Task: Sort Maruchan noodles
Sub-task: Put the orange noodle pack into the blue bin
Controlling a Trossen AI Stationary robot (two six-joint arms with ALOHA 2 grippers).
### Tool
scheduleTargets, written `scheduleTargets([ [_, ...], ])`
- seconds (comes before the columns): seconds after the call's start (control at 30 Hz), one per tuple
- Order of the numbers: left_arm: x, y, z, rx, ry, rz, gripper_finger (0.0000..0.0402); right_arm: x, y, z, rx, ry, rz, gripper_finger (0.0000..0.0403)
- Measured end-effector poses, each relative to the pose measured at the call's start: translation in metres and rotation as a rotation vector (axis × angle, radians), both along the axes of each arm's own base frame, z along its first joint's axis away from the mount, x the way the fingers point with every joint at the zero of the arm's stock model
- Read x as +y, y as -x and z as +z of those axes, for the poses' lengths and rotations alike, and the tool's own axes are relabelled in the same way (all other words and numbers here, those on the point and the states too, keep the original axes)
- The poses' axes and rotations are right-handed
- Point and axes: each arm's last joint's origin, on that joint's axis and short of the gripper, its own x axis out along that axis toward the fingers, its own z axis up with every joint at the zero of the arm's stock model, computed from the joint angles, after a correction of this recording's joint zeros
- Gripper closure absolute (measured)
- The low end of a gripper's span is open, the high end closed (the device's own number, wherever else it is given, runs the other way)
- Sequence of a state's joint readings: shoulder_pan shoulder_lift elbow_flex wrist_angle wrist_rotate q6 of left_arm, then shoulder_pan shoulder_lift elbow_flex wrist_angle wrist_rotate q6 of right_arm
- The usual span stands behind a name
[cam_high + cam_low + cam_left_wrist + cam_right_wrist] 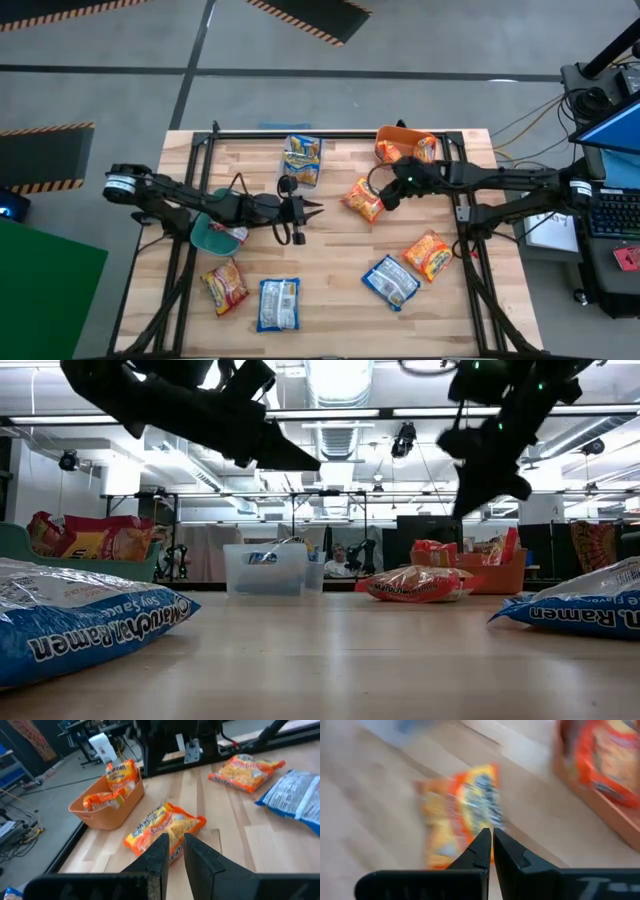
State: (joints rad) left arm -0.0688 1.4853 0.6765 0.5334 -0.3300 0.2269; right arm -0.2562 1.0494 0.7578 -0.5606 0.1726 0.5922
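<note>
Right gripper [384,199] shut empty above orange packet [363,199], frame centre. Descending shut, I'd shove it. Left gripper [314,210] nearly closed, idle.

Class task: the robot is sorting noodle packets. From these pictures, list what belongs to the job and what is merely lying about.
Job:
orange packets
blue packets
orange bin, clear bin, teal bin
right gripper, shut, above a packet
left gripper

Lying about:
keyboard
cables

The right wrist view is motion-blurred: the orange packet [465,810] and orange bin [600,795] lose their print.
</note>
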Motion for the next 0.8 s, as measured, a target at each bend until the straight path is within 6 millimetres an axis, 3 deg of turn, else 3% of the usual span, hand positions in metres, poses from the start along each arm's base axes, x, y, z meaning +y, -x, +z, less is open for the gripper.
scheduleTargets([
  [0.27, 0.0, -0.002, 0.002, -0.001, 0.0, 0.001, 0.0362, -0.005, -0.008, -0.049, 0.196, 0.033, -0.06, 0.0394],
  [0.47, 0.0, -0.001, 0.002, 0.001, 0.0, 0.0, 0.0362, -0.008, -0.032, -0.072, 0.135, -0.037, -0.002, 0.0394],
  [0.63, 0.0, -0.001, 0.0, 0.023, -0.002, 0.0, 0.0362, 0.001, -0.047, -0.069, -0.005, -0.169, 0.149, 0.0394],
  [0.8, 0.0, -0.001, -0.001, 0.028, -0.002, 0.0, 0.0362, 0.002, -0.04, -0.051, -0.05, -0.182, 0.129, 0.0394],
])
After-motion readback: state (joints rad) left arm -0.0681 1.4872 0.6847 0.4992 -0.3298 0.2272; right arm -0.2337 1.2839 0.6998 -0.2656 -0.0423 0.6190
